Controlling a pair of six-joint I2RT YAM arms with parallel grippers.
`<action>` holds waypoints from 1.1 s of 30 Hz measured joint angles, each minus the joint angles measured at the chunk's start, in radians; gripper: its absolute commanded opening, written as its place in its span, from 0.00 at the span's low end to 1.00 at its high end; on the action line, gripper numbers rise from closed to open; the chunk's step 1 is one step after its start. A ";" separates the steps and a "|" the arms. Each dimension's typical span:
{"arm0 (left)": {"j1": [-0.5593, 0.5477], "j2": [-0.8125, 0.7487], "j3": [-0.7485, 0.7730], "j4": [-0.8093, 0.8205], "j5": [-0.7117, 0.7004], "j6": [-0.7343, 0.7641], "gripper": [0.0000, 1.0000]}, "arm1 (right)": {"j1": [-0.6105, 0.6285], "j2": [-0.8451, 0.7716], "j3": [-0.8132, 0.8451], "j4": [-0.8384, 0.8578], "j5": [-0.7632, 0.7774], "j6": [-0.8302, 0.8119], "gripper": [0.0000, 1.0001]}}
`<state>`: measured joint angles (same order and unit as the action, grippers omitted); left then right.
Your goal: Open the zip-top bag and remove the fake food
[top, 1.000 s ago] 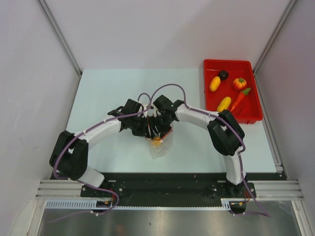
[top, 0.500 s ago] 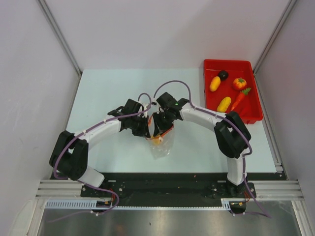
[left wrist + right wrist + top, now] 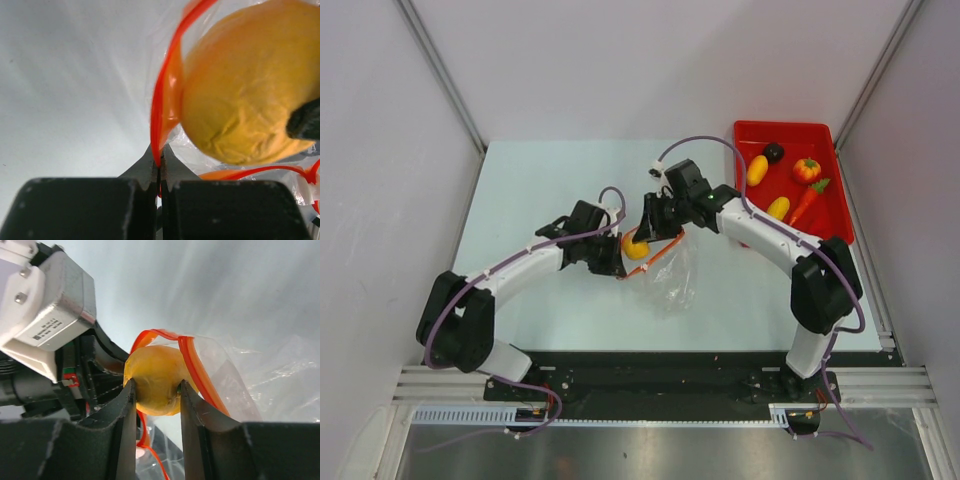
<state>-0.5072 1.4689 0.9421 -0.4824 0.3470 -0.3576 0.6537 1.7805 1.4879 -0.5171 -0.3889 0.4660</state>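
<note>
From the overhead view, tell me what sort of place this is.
Probably a robot lab test cell: plain white walls around a pale table, two arms bolted to a metal rail, toy food in a red tray.

Pale table point(image 3: 540, 180) with red tray point(image 3: 785, 127) far right, zip-top bag point(image 3: 672, 285) near centre.

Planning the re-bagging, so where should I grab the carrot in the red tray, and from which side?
Take the carrot across its orange body, just below the green top, coming straight down. It lies flat and slanted in the red tray, with a yellow oval close on its left, so closing across its narrow width likely fits best.
</note>
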 measured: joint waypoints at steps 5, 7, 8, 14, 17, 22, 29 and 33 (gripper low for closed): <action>0.000 -0.011 -0.011 0.003 0.001 0.000 0.00 | -0.037 -0.018 -0.036 0.104 -0.098 0.110 0.09; 0.000 -0.011 -0.013 0.007 0.001 -0.001 0.00 | -0.061 -0.020 -0.043 0.157 -0.135 0.169 0.09; 0.002 -0.014 -0.013 0.014 0.001 -0.002 0.00 | -0.075 -0.020 -0.050 0.183 -0.157 0.202 0.08; 0.009 -0.034 -0.013 0.062 0.000 -0.011 0.00 | -0.122 -0.019 -0.071 0.333 -0.264 0.383 0.09; 0.021 -0.058 -0.013 0.082 0.006 -0.021 0.00 | -0.129 -0.019 -0.082 0.411 -0.295 0.435 0.09; 0.038 -0.071 -0.008 0.140 0.035 -0.051 0.00 | -0.137 -0.010 -0.084 0.527 -0.305 0.531 0.08; 0.047 -0.047 0.023 0.164 0.035 -0.077 0.00 | -0.175 0.018 -0.084 0.594 -0.309 0.629 0.08; 0.058 -0.017 0.041 0.133 0.051 -0.076 0.00 | -0.246 -0.012 -0.083 0.489 -0.293 0.565 0.08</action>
<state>-0.4492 1.4517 0.9833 -0.3492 0.3981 -0.4339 0.4080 1.7683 1.4048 -0.0280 -0.6819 1.0306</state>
